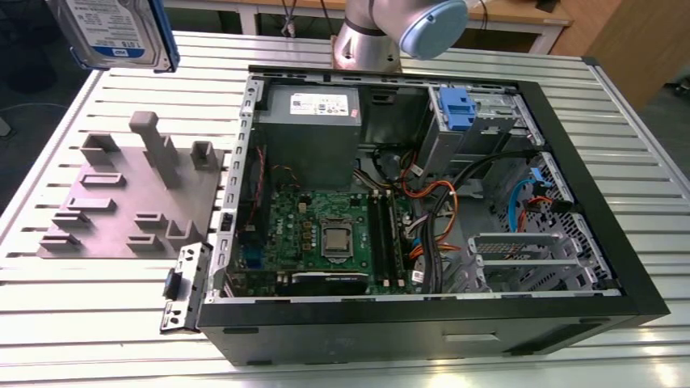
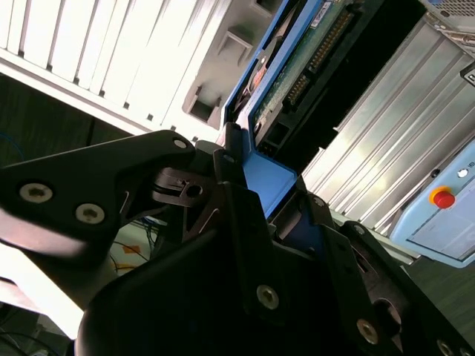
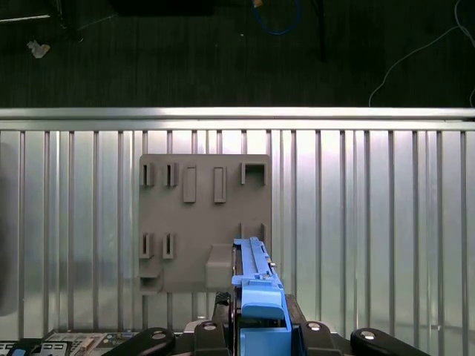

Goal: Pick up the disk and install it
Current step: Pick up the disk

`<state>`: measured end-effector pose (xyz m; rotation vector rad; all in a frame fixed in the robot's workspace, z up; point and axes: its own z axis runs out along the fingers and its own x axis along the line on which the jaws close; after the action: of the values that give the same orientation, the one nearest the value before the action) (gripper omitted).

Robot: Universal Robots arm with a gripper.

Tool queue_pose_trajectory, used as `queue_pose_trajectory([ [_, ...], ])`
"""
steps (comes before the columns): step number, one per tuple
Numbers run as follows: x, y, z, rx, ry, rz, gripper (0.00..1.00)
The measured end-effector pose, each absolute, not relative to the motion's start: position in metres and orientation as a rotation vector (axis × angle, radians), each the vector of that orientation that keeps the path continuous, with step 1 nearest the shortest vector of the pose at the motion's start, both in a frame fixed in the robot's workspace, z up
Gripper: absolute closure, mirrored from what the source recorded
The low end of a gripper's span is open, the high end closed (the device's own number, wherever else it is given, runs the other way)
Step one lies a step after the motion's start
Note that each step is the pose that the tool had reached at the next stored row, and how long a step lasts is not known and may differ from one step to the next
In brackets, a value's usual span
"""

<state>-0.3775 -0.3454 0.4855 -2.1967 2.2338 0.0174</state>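
Hand [image 3: 260, 330]: you have it closed on the disk [image 1: 113, 31], gripping the blue bracket | Disk: in the hand, clear above the counter [image 1: 97, 323] | Beneath hand: grey fixture plate [image 3: 204, 222] | Open computer case [image 1: 431, 202]: well apart from hand

Robotics lab/workshop: slotted alu bench [image 1: 86, 323], opened PC tower [image 1: 410, 333], grey jig plate [image 1: 119, 190], e-stop pendant [image 2: 445, 222].

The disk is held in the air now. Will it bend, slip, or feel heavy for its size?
Probably stiff: the disk looks like a flat metal block. Likely heavy for its size too. It could slip a little, since the gripper clamps its smooth blue plastic bracket.
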Motion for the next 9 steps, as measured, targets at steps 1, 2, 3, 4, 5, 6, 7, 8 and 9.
queue_pose_trajectory([
  [1,-0.3774,-0.3454,0.4855,-2.197,2.234,0.017,0.64],
  [2,-0.3772,-0.3454,0.4855,-2.197,2.234,0.017,0.64],
  [3,-0.3771,-0.3454,0.4855,-2.197,2.234,0.017,0.64],
  [4,-0.377,-0.3454,0.4855,-2.197,2.234,0.017,0.64],
  [5,-0.3767,-0.3454,0.4855,-2.197,2.234,0.017,0.64],
  [6,-0.3764,-0.3454,0.4855,-2.197,2.234,0.018,0.64],
  [7,-0.3763,-0.3454,0.4855,-2.197,2.234,0.018,0.64],
  [8,-0.376,-0.3454,0.4854,-2.197,2.234,0.017,0.64],
  [9,-0.3759,-0.3454,0.4854,-2.197,2.234,0.017,0.64],
])
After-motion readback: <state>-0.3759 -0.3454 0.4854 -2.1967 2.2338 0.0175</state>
